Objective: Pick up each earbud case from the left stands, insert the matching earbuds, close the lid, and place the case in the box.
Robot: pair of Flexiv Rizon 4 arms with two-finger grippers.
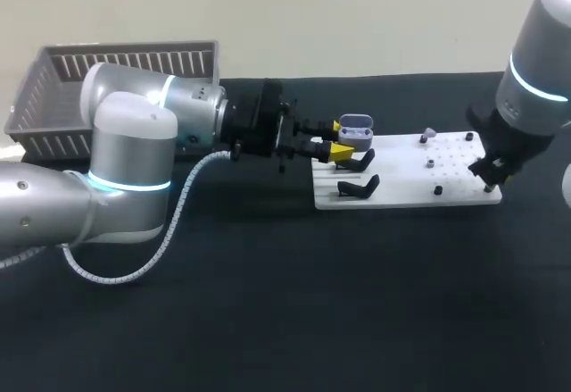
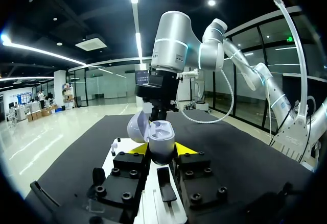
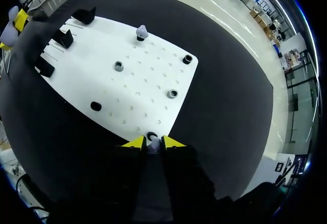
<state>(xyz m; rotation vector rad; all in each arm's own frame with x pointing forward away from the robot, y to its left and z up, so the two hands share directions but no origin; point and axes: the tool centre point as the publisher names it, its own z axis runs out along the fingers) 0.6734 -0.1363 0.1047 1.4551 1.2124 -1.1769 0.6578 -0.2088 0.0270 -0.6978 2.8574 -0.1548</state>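
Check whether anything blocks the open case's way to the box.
Nothing on the black table does. Only the left arm lies between the pale open-lidded earbud case in the left hand and the grey slatted plastic box.

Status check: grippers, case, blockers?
Left gripper shut on open case. Right gripper closing on earbud at board corner. Nothing blocking seen.

The right gripper [image 3: 148, 143] seems to be closing on a small pale earbud [image 3: 153, 144] between its tips at the white board's [image 3: 148, 96] near edge; a second earbud [image 3: 142, 30] stands near its far edge.
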